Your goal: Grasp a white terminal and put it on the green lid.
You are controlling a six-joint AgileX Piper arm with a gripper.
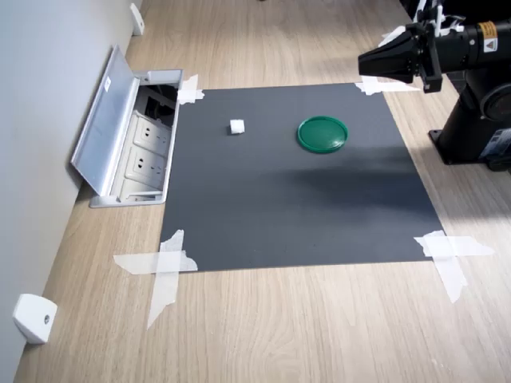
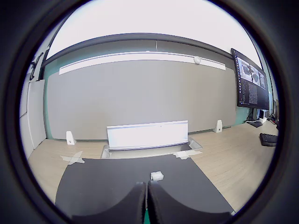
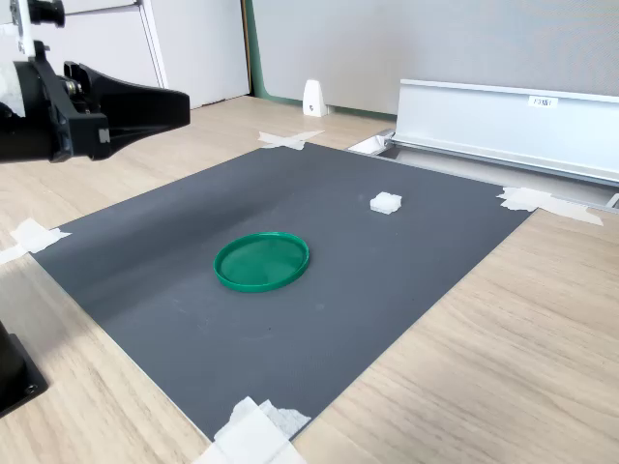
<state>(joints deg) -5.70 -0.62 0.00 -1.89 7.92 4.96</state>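
Note:
The white terminal (image 1: 237, 126) (image 3: 385, 202) is a tiny white block lying on the dark grey mat, also seen in the wrist view (image 2: 157, 176). The green lid (image 1: 322, 133) (image 3: 262, 261) lies flat on the mat, apart from the terminal. My gripper (image 1: 363, 64) (image 3: 182, 102) (image 2: 146, 196) hangs in the air, well above the mat's edge on the lid's side. Its black fingers are pressed together with nothing between them, and they point toward the terminal.
The dark mat (image 1: 287, 207) is taped to a wooden table at its corners. An open floor socket box with a raised metal flap (image 1: 108, 120) (image 3: 503, 116) lies beyond the terminal by the wall. A white wedge piece (image 1: 33, 317) sits near the wall. The arm's black base (image 1: 475, 120) stands beside the mat.

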